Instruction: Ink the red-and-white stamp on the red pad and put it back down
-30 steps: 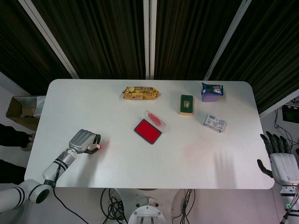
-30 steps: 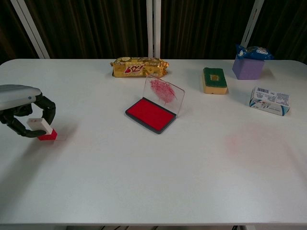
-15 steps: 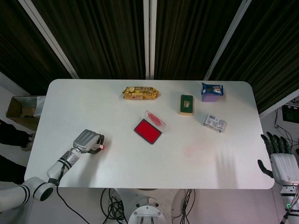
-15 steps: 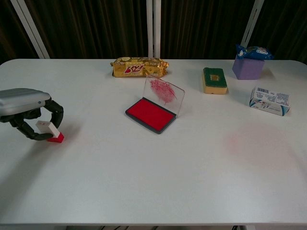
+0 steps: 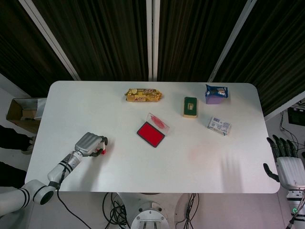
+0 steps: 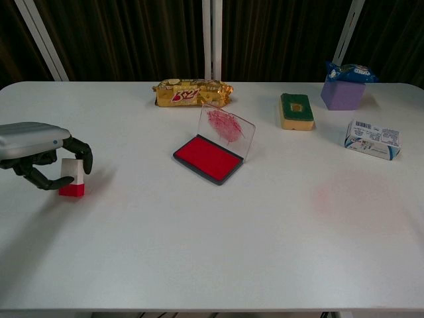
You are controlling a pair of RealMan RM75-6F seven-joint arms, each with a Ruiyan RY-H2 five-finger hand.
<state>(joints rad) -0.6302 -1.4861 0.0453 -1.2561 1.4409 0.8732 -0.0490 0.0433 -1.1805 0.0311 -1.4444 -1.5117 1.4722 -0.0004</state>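
The red-and-white stamp [image 6: 71, 178] stands upright on the table near its left front, red base down. My left hand [image 6: 38, 154] curls around its white top and grips it; the same hand [image 5: 90, 143] and stamp [image 5: 101, 151] show in the head view. The red ink pad [image 6: 207, 158] lies open mid-table, well to the stamp's right, its clear stained lid [image 6: 227, 129] raised behind it. My right hand [image 5: 287, 164] hangs beyond the table's right front corner, fingers spread, holding nothing.
A golden snack pack [image 6: 192, 93] lies at the back. A green-topped sponge [image 6: 296, 110], a purple box [image 6: 343, 93] with a blue packet on it and a small white carton [image 6: 372, 140] sit at the right. A cardboard box [image 5: 23, 112] stands off the table's left edge.
The stamp was tilted in my left hand; now it stands upright with its base on the table. The hand shifted slightly right. The right hand stayed still.
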